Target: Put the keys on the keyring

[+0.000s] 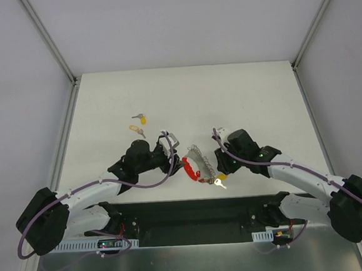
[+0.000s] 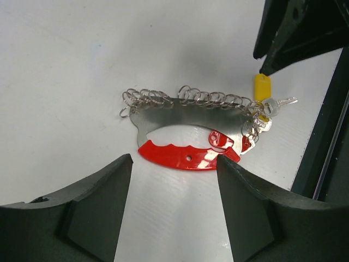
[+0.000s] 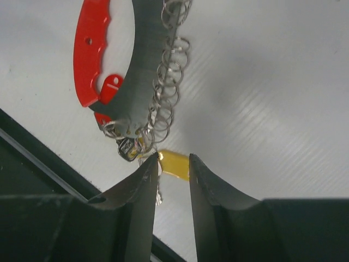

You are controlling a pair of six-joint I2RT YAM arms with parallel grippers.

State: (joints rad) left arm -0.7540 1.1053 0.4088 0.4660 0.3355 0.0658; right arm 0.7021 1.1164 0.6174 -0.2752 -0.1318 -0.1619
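– Nearest the bases, what does the right gripper (image 3: 173,160) hold?
– Nothing yet; a yellow-headed key (image 3: 176,165) lies at the end of the keyring (image 3: 90,54). Left gripper (image 2: 174,160), wide apart and empty, faces the keyring. Two loose keys (image 1: 143,119) lie beyond.

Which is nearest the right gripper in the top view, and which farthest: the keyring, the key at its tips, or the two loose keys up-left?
1. The yellow-headed key, right at the right gripper tips.
2. The keyring, just to that gripper's left.
3. The lower loose key and the upper loose key, far off up-left; too close to call between them.
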